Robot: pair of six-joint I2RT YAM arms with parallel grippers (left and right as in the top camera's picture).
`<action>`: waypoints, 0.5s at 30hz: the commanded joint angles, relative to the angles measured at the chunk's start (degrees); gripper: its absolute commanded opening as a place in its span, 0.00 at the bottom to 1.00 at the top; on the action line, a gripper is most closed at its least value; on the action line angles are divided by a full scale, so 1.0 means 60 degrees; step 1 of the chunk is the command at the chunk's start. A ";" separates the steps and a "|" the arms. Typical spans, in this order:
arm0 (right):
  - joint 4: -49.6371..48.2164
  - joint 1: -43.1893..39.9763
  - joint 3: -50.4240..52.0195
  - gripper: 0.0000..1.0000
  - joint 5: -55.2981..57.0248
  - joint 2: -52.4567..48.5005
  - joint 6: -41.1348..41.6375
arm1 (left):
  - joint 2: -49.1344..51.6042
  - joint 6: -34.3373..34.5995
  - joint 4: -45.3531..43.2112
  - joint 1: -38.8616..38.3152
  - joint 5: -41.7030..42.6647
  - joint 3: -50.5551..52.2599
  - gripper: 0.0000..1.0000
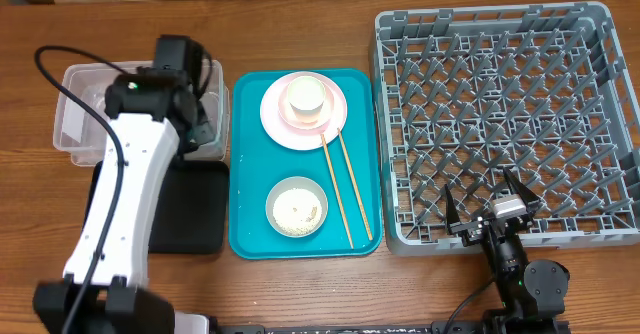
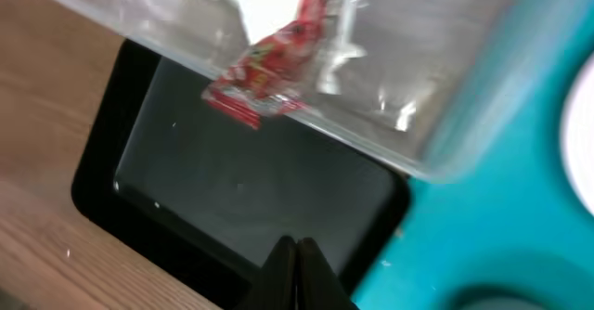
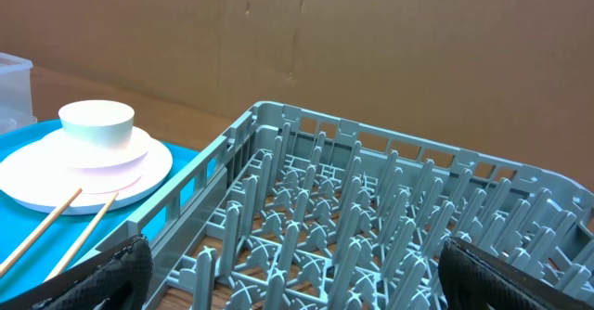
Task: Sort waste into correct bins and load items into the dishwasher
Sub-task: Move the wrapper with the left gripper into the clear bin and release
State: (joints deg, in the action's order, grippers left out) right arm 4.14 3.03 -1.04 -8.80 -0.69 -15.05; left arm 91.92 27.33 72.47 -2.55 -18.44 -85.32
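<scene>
– Wooden table (image 1: 300,294) seen from above, with brown cardboard behind it in the right wrist view. What sits where?

– At left is a clear plastic tub (image 1: 75,114), with a shallow black tray (image 1: 190,214) just beside its near side. In the middle, a teal serving tray (image 1: 250,174) carries a pink plate (image 1: 275,114) with a white cup (image 1: 305,98) on it, a white bowl (image 1: 297,207) holding rice, and two chopsticks (image 1: 345,189). At right stands a grey dish rack (image 1: 490,12) with nothing in it.

– And the waste?

– A red snack wrapper (image 2: 269,64) hangs out over the tub's rim, above the black tray in the left wrist view.

– The claws?

– The left gripper (image 2: 295,254) hangs over the black tray near the tub, its fingertips pressed together with nothing between them. The right gripper (image 1: 478,184) sits at the rack's near edge, jaws spread wide and empty.

– What could go wrong?

– The left arm probably stays near the tub next. The tub wall and the teal tray's raised lip stand close by, so a low sideways sweep could knock either. Tilting the bowl would scatter rice. Lifting the plate first could slide the cup off. The chopsticks lie just beside both dishes and may roll if brushed.

– Where is there open room?

– Bare wood runs along the table's near edge. Every slot between the rack's pegs is free. Only a narrow gap separates the teal tray from the rack.
</scene>
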 commanded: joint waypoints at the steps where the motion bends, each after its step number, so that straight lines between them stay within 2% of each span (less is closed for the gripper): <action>1: -0.0033 -0.0025 0.0098 1.00 -0.0047 0.0087 0.0040 | 0.0845 0.0266 -0.0295 0.0699 0.0237 0.0302 0.04; 8: -0.0033 -0.0025 0.0098 1.00 -0.0047 0.0087 0.0040 | 0.2200 0.0157 -0.1209 0.1490 0.0725 0.0459 0.05; 11: -0.0033 -0.0025 0.0098 1.00 -0.0047 0.0087 0.0040 | 0.2379 0.0160 -0.1836 0.1829 0.0758 0.0455 0.04; 15: -0.0033 -0.0025 0.0098 1.00 -0.0047 0.0087 0.0040 | 0.2342 0.0164 -0.1953 0.2098 0.0765 0.0226 0.04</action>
State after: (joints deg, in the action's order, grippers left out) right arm 4.14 3.03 -1.04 -8.80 -0.69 -15.05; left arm 106.08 27.53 60.60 8.78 -14.55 -82.65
